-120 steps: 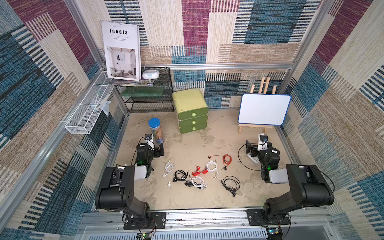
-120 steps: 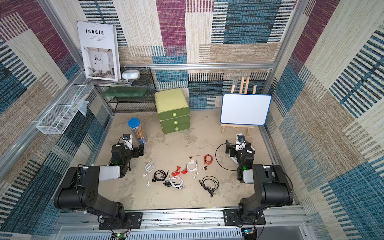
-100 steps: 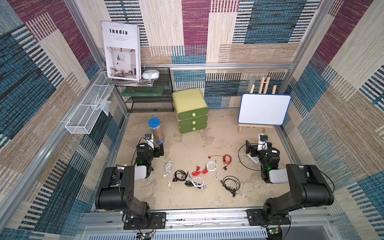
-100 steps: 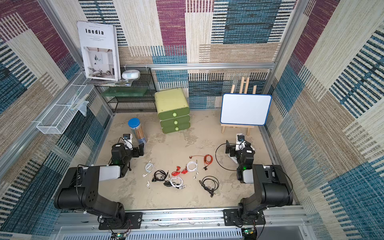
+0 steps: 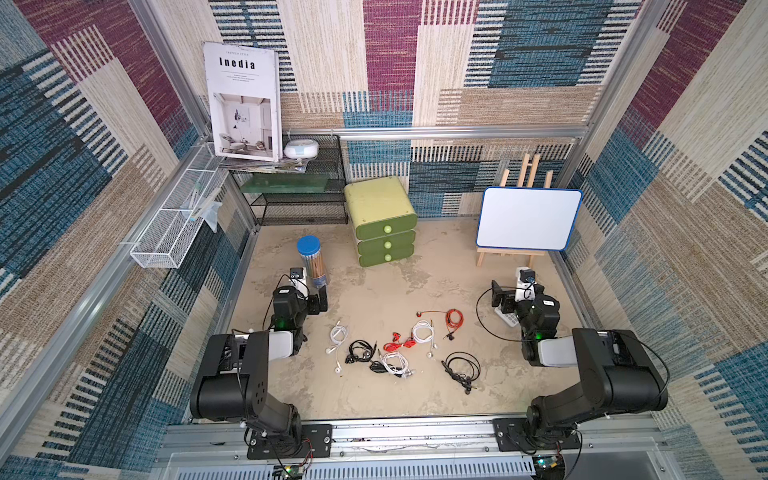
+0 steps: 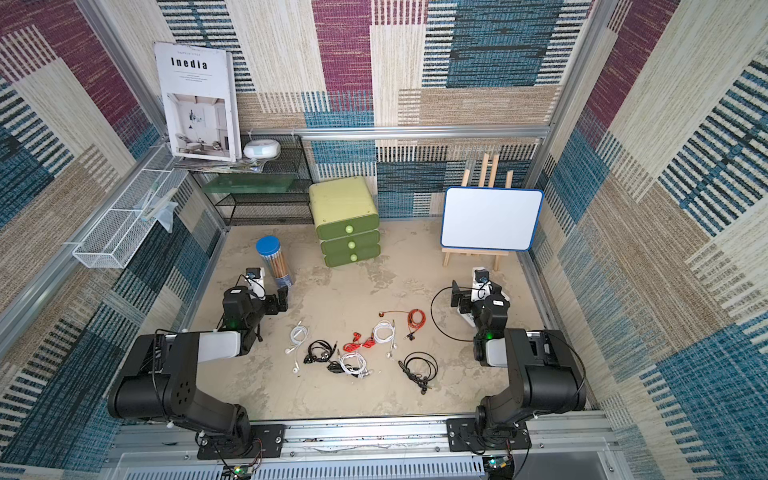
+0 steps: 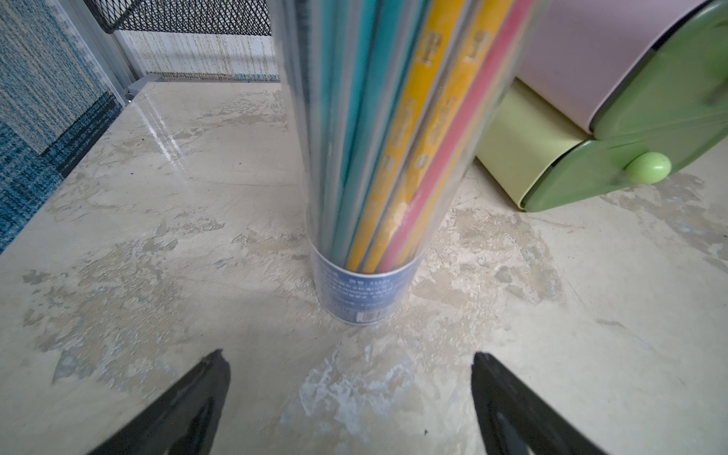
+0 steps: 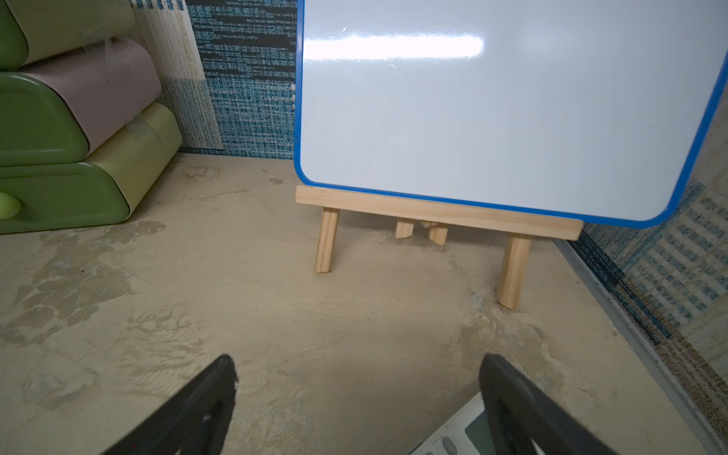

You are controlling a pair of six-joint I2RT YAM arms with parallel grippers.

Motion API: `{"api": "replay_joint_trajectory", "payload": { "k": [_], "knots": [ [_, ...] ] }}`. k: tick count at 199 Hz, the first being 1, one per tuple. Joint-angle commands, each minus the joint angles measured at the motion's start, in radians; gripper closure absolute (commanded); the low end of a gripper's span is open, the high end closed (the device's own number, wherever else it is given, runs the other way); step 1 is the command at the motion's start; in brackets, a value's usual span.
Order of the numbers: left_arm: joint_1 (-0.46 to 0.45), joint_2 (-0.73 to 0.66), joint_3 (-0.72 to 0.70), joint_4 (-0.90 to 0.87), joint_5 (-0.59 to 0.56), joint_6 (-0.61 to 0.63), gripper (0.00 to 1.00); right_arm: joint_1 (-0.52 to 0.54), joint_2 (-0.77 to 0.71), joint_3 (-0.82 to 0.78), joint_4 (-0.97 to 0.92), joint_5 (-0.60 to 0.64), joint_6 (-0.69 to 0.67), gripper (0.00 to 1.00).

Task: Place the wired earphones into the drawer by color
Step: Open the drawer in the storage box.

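1. Top view, nearest risk: among the wired earphones [image 5: 399,349] the white set [image 5: 395,361] lies tangled with a small black set [image 5: 376,366]. One pinch there probably lifts both, so the wrong colour goes in a drawer.
2. Cable is thin and slack, and the trailing buds can snag neighbours or hang over a drawer edge. The red set [image 5: 399,343] sits just beside the white coil [image 5: 423,332], maybe touching it, so the same drag risk applies.
3. The right arm's thick cable loop [image 5: 482,316] runs near the orange-red coil [image 5: 454,319] and is easy to hook.
4. Left gripper [image 7: 348,356]: jaws spread wide, empty. The pencil tube [image 7: 366,157] is just ahead, and a forward sweep would tip it.
5. Right gripper [image 8: 358,357]: jaws spread wide, empty, with a calculator-like keypad [image 8: 465,431] under one finger and the whiteboard [image 8: 492,98] beyond.
6. Drawer unit [image 5: 384,222] at the far wall has all three drawers shut, with small round knobs. It looks light and may slide instead of opening.
7. Look of the earphones, near to far: black loop [image 5: 461,368], the tangle, black bundle [image 5: 360,351], white bundle [image 5: 338,334] with buds trailing, red, white coil, orange-red. All lie loose on the table between the arms, well apart from the drawers, and none is sorted yet.
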Motion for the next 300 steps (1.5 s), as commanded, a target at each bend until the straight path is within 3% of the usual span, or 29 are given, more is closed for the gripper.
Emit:
{"api": "replay_joint_trajectory", "payload": {
  "k": [1, 212, 227, 246, 269, 300],
  "knots": [
    [0.000, -0.006, -0.001, 0.006, -0.004, 0.006, 0.01, 0.000, -0.004, 0.001, 0.002, -0.002, 0.002, 0.01],
    [0.000, -0.006, -0.002, 0.007, -0.004, 0.006, 0.01, -0.001, -0.006, 0.005, -0.001, 0.027, 0.017, 0.01],
    [0.000, -0.009, 0.001, 0.006, -0.006, 0.006, 0.01, -0.004, -0.027, 0.036, -0.065, 0.100, 0.066, 0.01],
    [-0.001, -0.053, 0.058, -0.138, 0.002, 0.008, 0.01, -0.006, -0.065, 0.136, -0.278, 0.128, 0.087, 0.01],
    [0.000, -0.132, 0.174, -0.404, 0.016, -0.002, 0.01, -0.006, -0.113, 0.232, -0.466, 0.074, 0.113, 0.01],
    [0.000, -0.294, 0.178, -0.494, 0.048, -0.056, 0.01, -0.005, -0.186, 0.320, -0.625, -0.098, 0.207, 0.01]
  ]
}}
